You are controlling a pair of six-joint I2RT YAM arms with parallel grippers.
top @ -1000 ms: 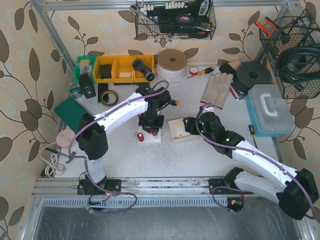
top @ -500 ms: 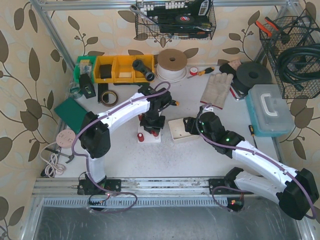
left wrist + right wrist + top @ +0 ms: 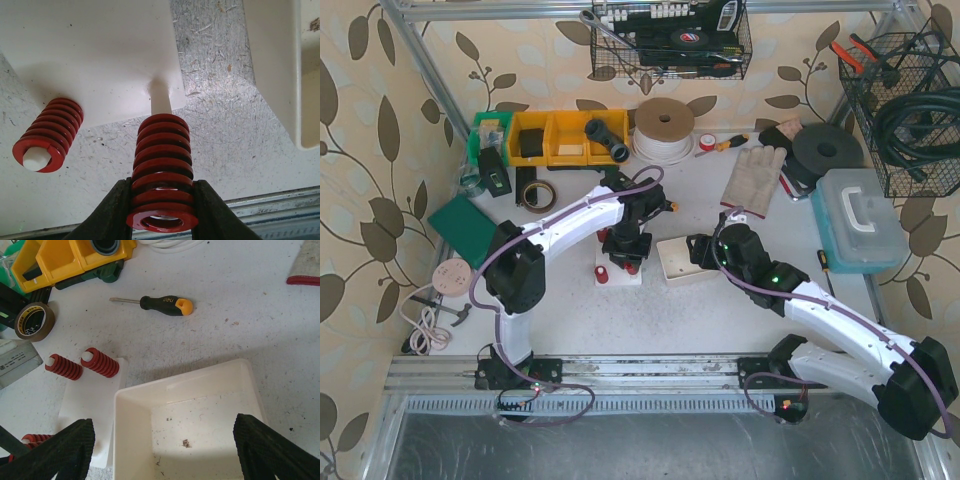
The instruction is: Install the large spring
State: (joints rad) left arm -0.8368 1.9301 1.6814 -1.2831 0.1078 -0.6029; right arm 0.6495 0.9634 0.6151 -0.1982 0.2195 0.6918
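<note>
My left gripper (image 3: 161,212) is shut on a large red spring (image 3: 161,170), gripping its upper coils. The spring's lower end sits over a white peg (image 3: 160,98) rising from the white base plate (image 3: 100,55). A second red spring (image 3: 47,135) stands on its peg to the left. In the top view the left gripper (image 3: 625,243) is over the plate (image 3: 620,272). My right gripper (image 3: 162,447) is open and empty above the white tray (image 3: 190,415). Two more red springs (image 3: 100,362) stand on the plate in the right wrist view.
A white tray (image 3: 682,259) lies right of the plate. An orange-handled screwdriver (image 3: 160,304), tape roll (image 3: 34,321) and yellow bins (image 3: 560,137) lie behind. A glove (image 3: 753,176) and a toolbox (image 3: 858,218) are at the right.
The left arm has shifted slightly right over the plate with the spring in its jaws. The right arm has not moved.
</note>
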